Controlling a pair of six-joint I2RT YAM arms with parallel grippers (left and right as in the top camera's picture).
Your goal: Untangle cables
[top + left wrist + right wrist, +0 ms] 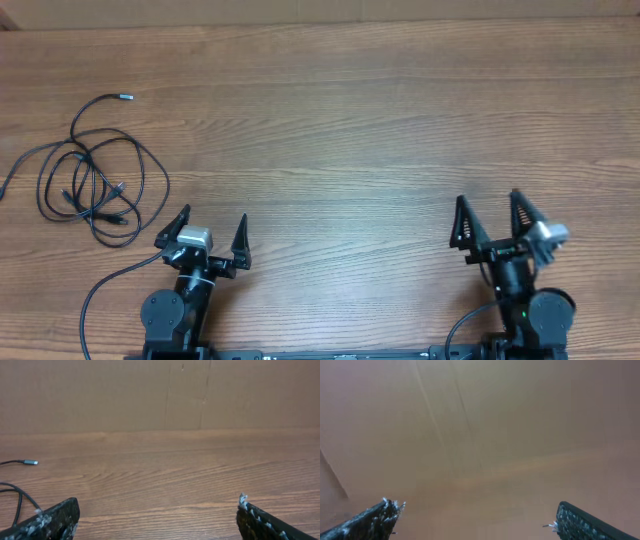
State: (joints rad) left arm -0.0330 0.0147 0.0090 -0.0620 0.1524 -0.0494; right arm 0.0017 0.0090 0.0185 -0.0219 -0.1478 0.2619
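The cables are thin black cords looped together in a tangle at the left of the wooden table, with one plug end reaching toward the back. My left gripper is open and empty, just right of and nearer than the tangle. In the left wrist view a plug end and a cord loop show at the left edge. My right gripper is open and empty at the front right, far from the cables. The right wrist view shows only blurred brown background between the fingers.
A thicker black wire curves from the left arm's base at the front left. A cardboard wall stands behind the table's far edge.
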